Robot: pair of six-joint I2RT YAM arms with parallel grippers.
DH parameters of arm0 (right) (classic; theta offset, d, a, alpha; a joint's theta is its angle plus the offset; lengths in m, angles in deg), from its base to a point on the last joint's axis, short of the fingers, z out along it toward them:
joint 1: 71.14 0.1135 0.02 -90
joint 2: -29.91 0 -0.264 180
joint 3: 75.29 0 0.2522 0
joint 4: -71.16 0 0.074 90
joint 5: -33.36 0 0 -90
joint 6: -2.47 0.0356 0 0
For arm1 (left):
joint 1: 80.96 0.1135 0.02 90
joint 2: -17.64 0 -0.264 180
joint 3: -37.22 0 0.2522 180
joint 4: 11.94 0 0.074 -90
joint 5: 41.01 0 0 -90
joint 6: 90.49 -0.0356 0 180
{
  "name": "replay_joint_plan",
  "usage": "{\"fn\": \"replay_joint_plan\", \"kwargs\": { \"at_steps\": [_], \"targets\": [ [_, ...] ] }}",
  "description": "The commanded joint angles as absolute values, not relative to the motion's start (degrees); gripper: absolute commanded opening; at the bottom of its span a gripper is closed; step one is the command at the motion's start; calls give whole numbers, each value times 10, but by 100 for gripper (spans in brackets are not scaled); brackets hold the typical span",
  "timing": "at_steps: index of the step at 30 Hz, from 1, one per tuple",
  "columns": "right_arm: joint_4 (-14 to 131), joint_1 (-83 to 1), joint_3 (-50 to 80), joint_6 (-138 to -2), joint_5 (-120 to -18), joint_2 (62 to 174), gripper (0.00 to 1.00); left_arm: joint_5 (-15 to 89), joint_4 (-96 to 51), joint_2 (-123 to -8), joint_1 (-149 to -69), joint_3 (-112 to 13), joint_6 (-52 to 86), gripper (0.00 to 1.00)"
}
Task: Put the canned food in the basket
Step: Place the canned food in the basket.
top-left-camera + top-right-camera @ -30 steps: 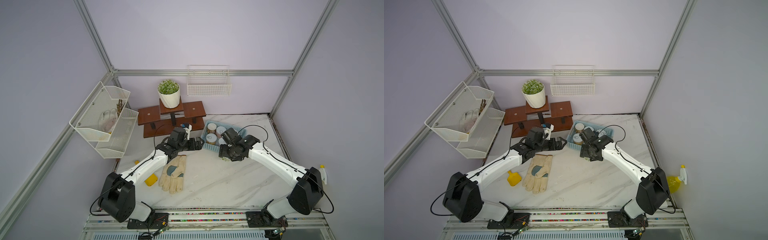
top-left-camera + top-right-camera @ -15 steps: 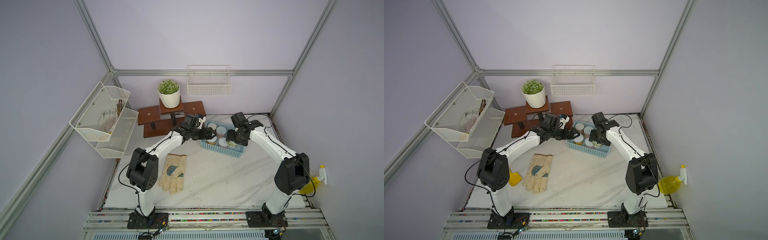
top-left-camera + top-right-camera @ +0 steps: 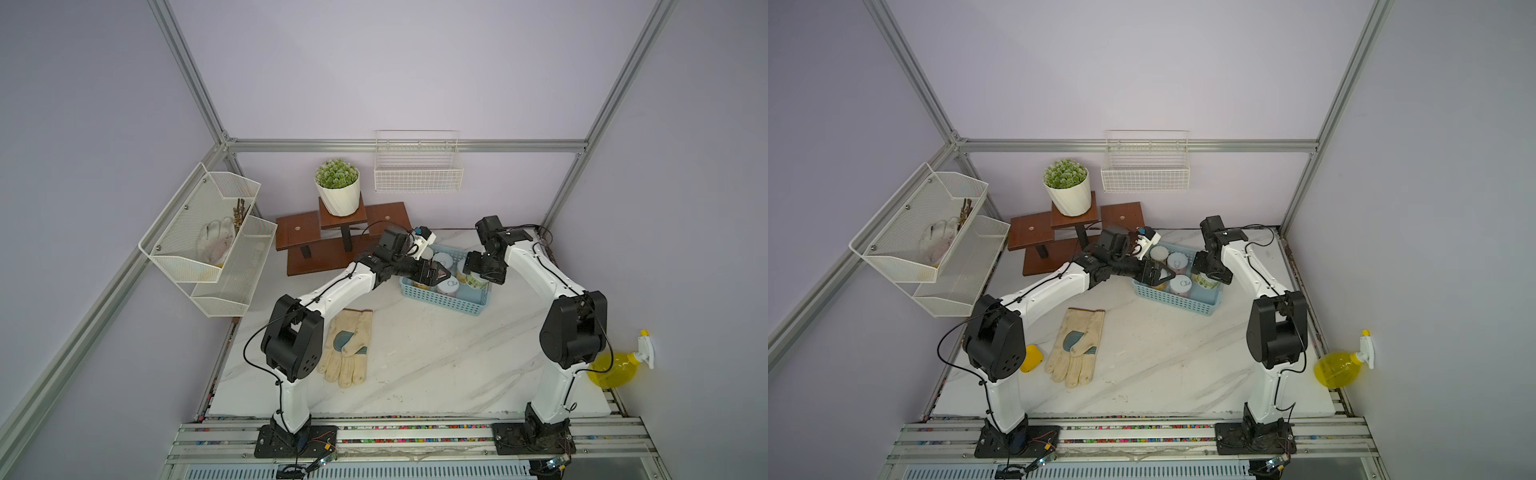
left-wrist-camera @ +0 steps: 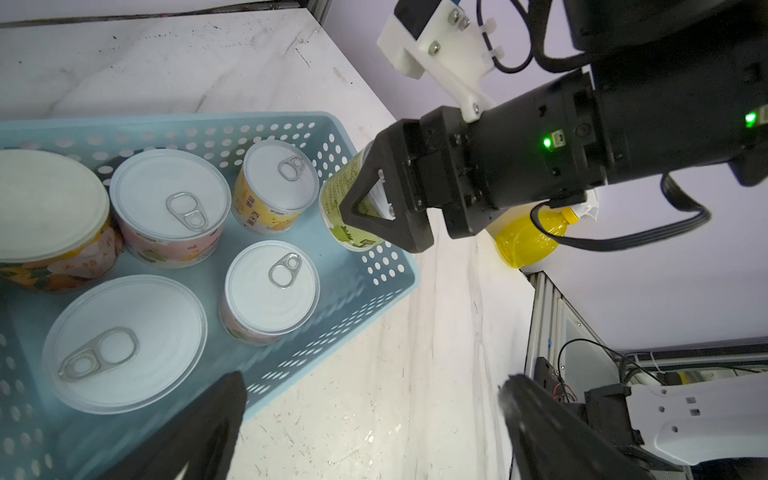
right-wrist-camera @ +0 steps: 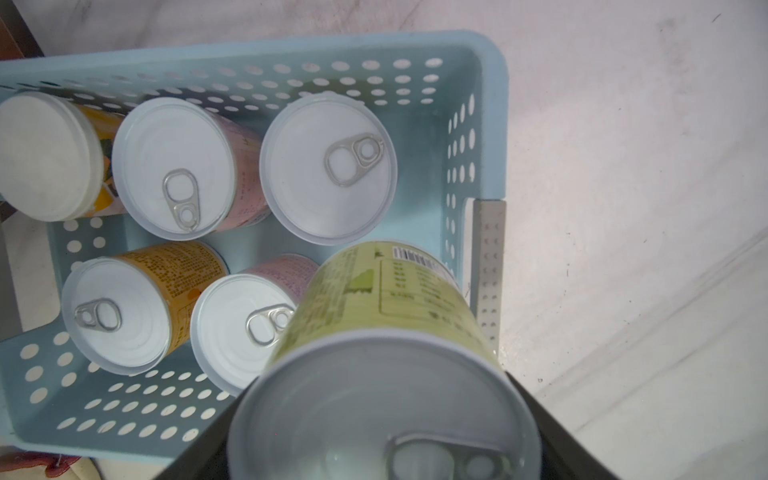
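Both arms have moved a little farther right and back from beside the basket on the marble table [image 3: 415, 353], and they now meet over it. The right gripper [image 3: 478, 276] is partly closed and clamps the green-labelled tin [image 5: 386, 299] by its sides. The tin is tilted, above the right end of the basket, with its lower end at the rim there; whether it touches the basket cannot be told. The left gripper [image 3: 441, 275] is spread wide and holds nothing, and it hovers over the left part of the basket. Five other tins [image 4: 170, 199] stand upright inside the basket in two rows, with the white-topped tin [image 4: 45, 199] at the far left end. A work glove [image 3: 347, 349] lies flat on the near left of the table.
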State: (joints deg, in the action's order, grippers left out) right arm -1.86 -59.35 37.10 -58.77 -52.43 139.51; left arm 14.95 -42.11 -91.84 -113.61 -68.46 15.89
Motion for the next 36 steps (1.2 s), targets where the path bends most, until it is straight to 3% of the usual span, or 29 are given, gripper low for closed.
{"fn": "replay_joint_plan", "kwargs": {
  "at_steps": [1,10,21,22,23,36],
  "targets": [
    [-35,-592,397,-598,-511,1401,68,170,-395,-898,-1132,-681,101,100],
    [-46,-591,400,-611,-500,1415,68,201,-404,-889,-1132,-687,80,100],
    [-22,-594,411,-792,-594,1444,67,210,-419,-878,-1132,-669,76,100],
    [-23,-593,412,-802,-594,1445,67,211,-420,-876,-1132,-669,77,100],
    [-26,-594,411,-815,-591,1446,61,211,-421,-876,-1132,-667,77,100],
    [-26,-594,388,-870,-518,1443,63,215,-429,-878,-1132,-670,77,100]
  ]
}}
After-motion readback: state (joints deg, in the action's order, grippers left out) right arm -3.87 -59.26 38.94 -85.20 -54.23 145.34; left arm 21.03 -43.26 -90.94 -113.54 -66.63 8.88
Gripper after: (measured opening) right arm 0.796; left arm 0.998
